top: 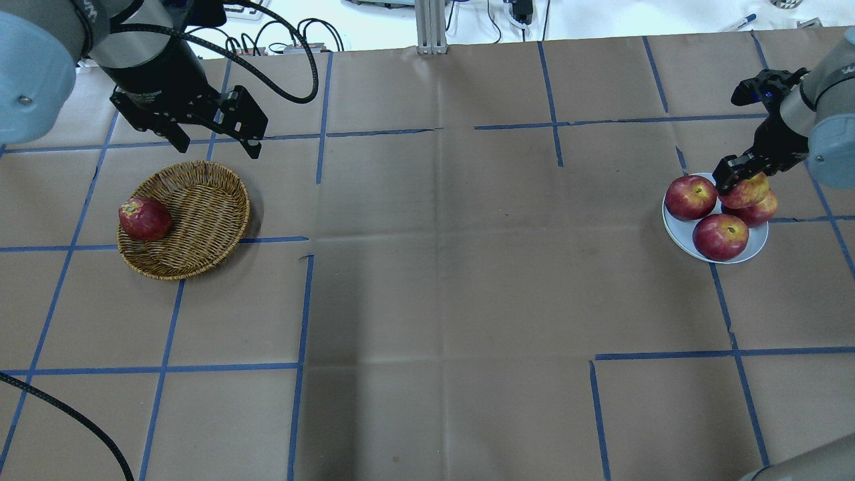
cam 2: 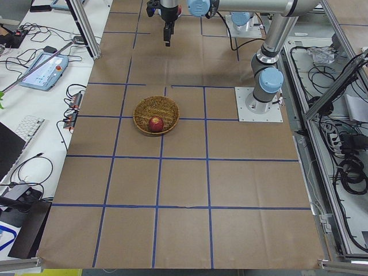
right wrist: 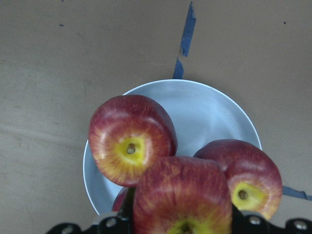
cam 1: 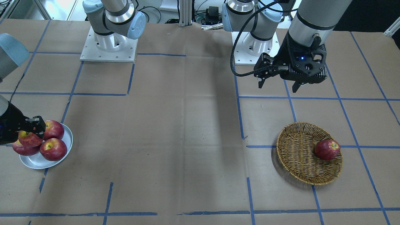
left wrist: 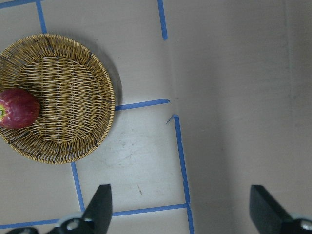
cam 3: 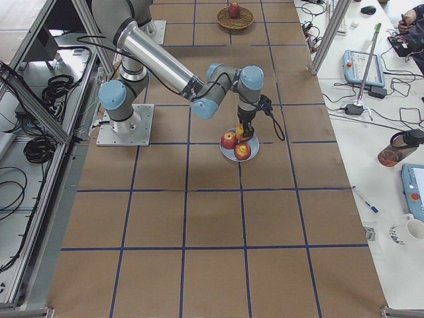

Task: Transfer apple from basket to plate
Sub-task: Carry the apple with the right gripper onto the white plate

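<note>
1. Table (top: pixel 434 267): covered in brown paper and marked into squares with blue tape (left wrist: pixel 181 161). Entries below run left to right as the overhead view shows them.

2. Basket (top: pixel 214 220): round, shallow, woven wicker, tan-brown. It sits flat on the table's left part, across a tape line.

3. Dark apple (top: pixel 144 218): one, deep red, inside the basket. It lies against the basket's left wall, tipped so that its stem end faces the rim.

4. Left gripper (top: pixel 218 151): black, two-fingered, raised above the table just beyond the basket's far rim. Jaws are spread wide with nothing in them. In the wrist view there is only paper and tape between the fingers (left wrist: pixel 100 207).

5. Plate (top: pixel 674 227): small, round, glossy, pale. It sits on the table's right part, well apart from the basket.

6. Three deep-red apples on the plate, close together:
   - Left apple (top: pixel 691 198), with its yellow stem hollow facing up.
   - Near apple (top: pixel 720 236), at the plate's near edge.
   - Right apple (top: pixel 760 212), partly hidden under the held one.

7. Apple (top: pixel 747 192): lighter, pinkish-red, streaked with yellow. It is over the plate's far right part, above the other three and in the grip of entry 8. Whether it touches the fruit beneath cannot be told.

8. Right gripper (cam 1: pixel 34 126): black, clamped on the apple, with a finger on either side in the wrist view.
</note>
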